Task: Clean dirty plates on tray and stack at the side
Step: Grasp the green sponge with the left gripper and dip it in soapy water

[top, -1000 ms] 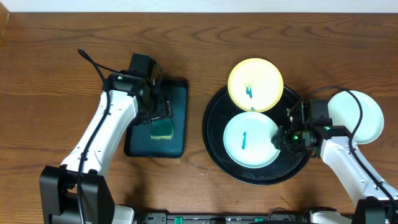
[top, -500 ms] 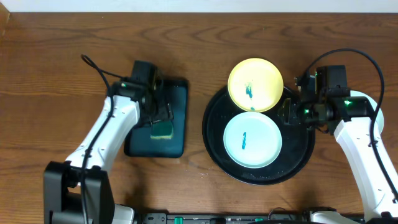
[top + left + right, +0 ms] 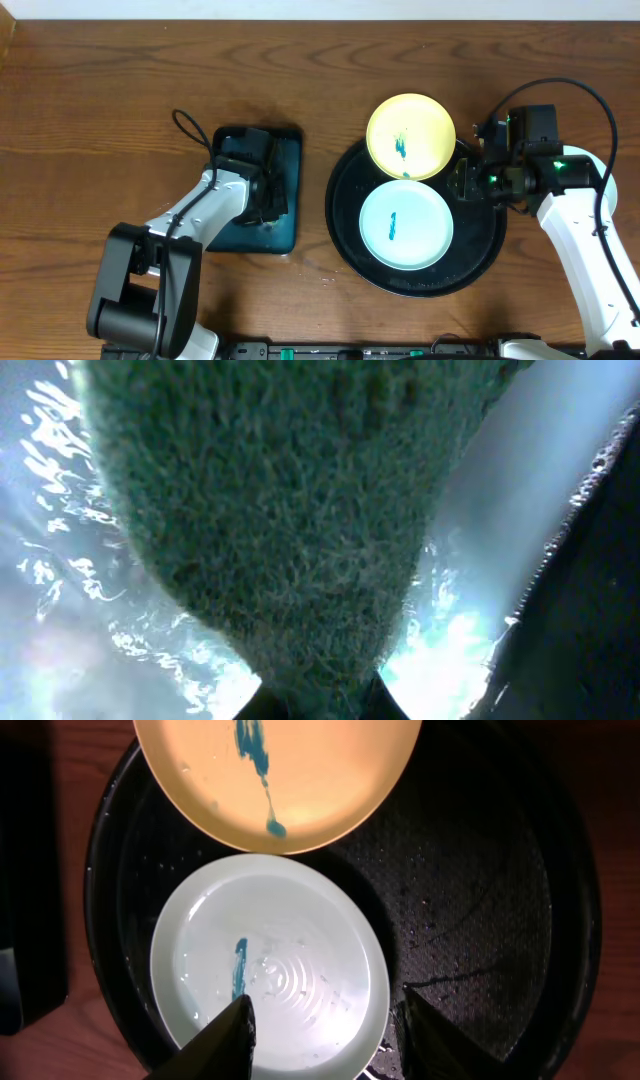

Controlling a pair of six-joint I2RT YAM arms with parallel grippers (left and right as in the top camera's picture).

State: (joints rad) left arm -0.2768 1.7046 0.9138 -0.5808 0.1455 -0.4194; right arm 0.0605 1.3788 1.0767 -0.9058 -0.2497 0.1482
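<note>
A pale yellow plate with a blue-green smear rests on the far rim of the round black tray. In front of it, a mint-white plate with a short blue streak lies flat in the tray. My right gripper hovers open above the tray's right part, with nothing between its fingers. My left gripper is down in the dark teal tray, shut on a green sponge that fills the left wrist view.
The teal tray's floor is wet and glistening. Water drops speckle the black tray's floor. The left arm's cable loops over the wood left of the teal tray. The right arm's cable arcs at the back right.
My left gripper has dropped onto the sponge in the teal tray and shut on it. The right arm lifted back from the mint plate's right edge, then held still.
</note>
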